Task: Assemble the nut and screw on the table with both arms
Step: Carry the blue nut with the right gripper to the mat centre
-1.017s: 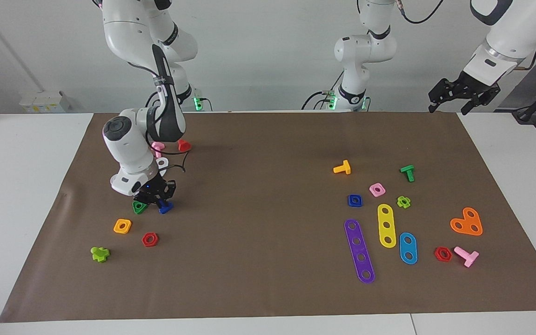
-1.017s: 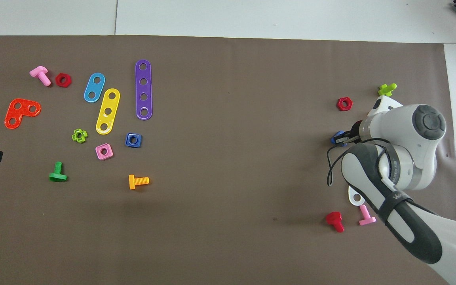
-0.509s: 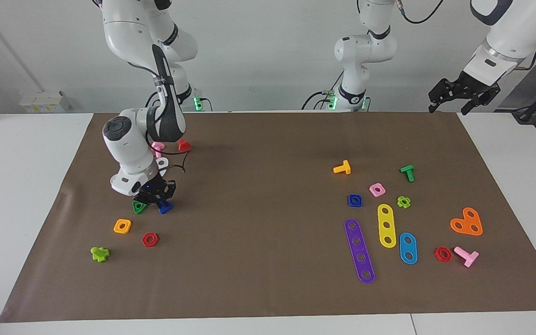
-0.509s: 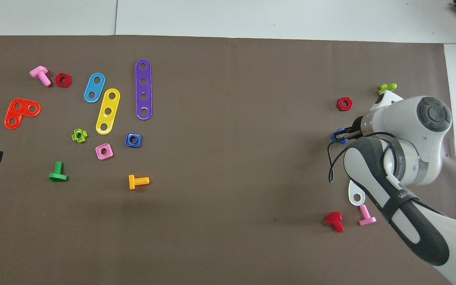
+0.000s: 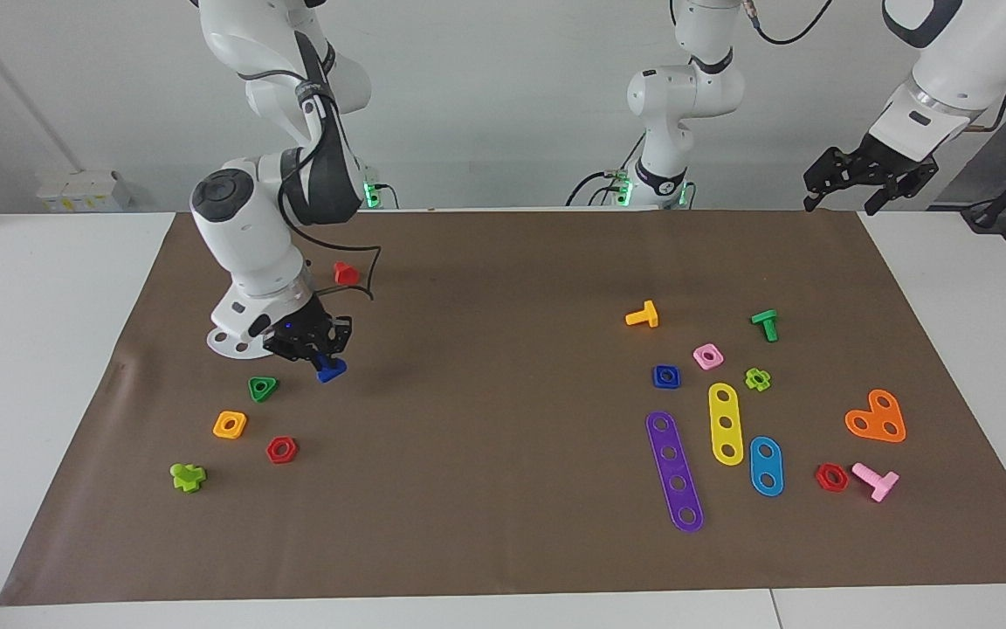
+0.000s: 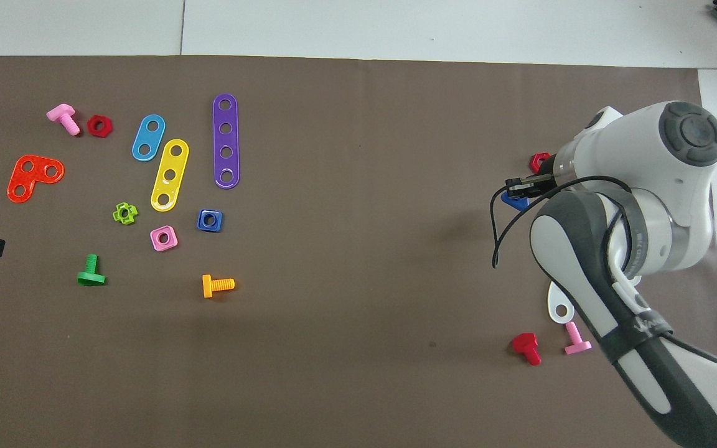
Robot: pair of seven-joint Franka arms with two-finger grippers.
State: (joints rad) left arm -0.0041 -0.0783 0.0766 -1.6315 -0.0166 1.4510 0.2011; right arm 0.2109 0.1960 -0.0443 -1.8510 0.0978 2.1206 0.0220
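**Right gripper holds the blue screw above the mat**

Nearest the robots, the left gripper (image 5: 868, 179) hangs in the air over the table's (image 5: 49, 367) corner at the left arm's end, waiting; its fingers are wide apart. A red screw (image 5: 345, 273) lies close to the robots' edge at the right arm's end. Just farther out, the right gripper (image 5: 318, 348) is clenched on the blue screw (image 5: 329, 370), lifted clear of the brown mat (image 5: 503, 262). Below and beside it lie a green triangular nut (image 5: 263, 388), then an orange square nut (image 5: 230, 425) and a red hexagonal nut (image 5: 281, 450). The blue nut (image 5: 665, 376) rests flat on the mat toward the left arm's end, beside a pink square nut (image 5: 707, 355).
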